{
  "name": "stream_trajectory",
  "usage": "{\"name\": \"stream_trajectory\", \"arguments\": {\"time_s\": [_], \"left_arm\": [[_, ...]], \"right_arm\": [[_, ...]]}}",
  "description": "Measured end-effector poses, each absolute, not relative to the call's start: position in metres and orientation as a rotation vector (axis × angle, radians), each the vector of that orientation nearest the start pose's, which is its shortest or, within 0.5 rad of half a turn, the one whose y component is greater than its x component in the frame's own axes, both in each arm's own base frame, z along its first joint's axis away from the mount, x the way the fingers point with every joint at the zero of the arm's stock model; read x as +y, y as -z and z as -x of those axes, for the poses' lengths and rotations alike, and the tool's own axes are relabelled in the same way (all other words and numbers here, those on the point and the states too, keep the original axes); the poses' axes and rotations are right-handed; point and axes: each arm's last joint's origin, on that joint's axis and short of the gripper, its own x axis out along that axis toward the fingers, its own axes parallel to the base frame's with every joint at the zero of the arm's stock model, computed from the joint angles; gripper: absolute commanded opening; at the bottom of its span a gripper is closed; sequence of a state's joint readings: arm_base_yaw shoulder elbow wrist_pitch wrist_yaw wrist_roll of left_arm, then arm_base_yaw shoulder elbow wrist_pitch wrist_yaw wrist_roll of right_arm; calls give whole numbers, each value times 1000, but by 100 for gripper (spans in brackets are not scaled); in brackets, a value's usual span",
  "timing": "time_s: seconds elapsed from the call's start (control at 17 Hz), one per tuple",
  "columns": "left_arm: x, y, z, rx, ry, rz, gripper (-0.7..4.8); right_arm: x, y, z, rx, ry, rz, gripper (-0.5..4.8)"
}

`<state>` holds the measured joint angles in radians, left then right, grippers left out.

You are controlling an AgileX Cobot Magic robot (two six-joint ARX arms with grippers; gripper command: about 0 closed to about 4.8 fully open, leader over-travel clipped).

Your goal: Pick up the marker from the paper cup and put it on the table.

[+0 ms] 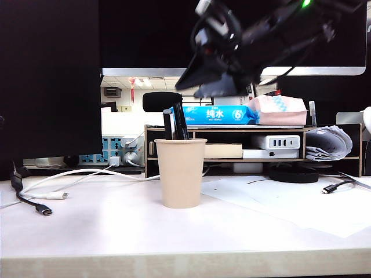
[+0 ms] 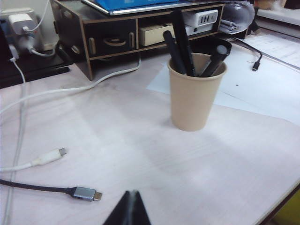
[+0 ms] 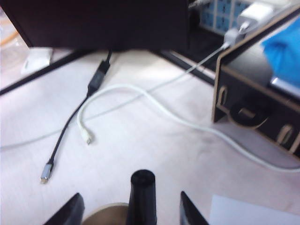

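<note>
Slim all-black marker (image 3: 142, 194) stands in beige paper cup (image 1: 180, 172) between half-open, empty right tool (image 3: 127, 208) fingers; left tool (image 2: 129, 212) shut above white counter (image 1: 116, 226).

The right arm (image 1: 272, 35) is black, draped with dark cables. A green light (image 1: 305, 3) glows on it. Both tools' fingers (image 3: 190, 211) are black and wedge-shaped.

— What colours are you looking at?

— Your paper cup (image 1: 180, 172) is plain beige, no print; the marker (image 1: 181, 121) in it is all black. The table (image 1: 116, 226) is white with a pale wood front edge.

— And behind it?

— A dark brown shelf riser (image 1: 152, 152), a blue packet (image 1: 215, 114) with white lettering, two white cables (image 2: 42, 159), two black (image 2: 42, 188).
</note>
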<state>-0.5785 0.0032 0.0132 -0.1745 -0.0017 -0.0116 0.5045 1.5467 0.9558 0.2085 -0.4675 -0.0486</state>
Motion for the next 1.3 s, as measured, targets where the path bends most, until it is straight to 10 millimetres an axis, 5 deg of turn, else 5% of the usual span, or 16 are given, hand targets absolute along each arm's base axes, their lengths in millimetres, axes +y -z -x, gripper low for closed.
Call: {"name": "stream_trajectory", "arguments": {"time_s": [0.24, 0.35, 0.53, 0.88, 0.94, 1.3], "left_arm": [[-52, -151, -80, 163, 576, -36, -5], [-52, -151, -80, 163, 576, -36, -5], [-52, -151, -80, 163, 576, -36, -5], [-52, -151, -80, 163, 576, -36, -5], [-52, -151, -80, 163, 576, -36, -5], [-52, -151, -80, 163, 576, -36, -5]], "right_arm": [[186, -233, -294, 405, -988, 58, 261], [189, -231, -296, 408, -991, 59, 195], [189, -229, -297, 413, -989, 59, 165], [192, -227, -302, 400, -990, 59, 165], [193, -227, -303, 401, -990, 59, 101], [193, -225, -304, 401, -990, 61, 27]]}}
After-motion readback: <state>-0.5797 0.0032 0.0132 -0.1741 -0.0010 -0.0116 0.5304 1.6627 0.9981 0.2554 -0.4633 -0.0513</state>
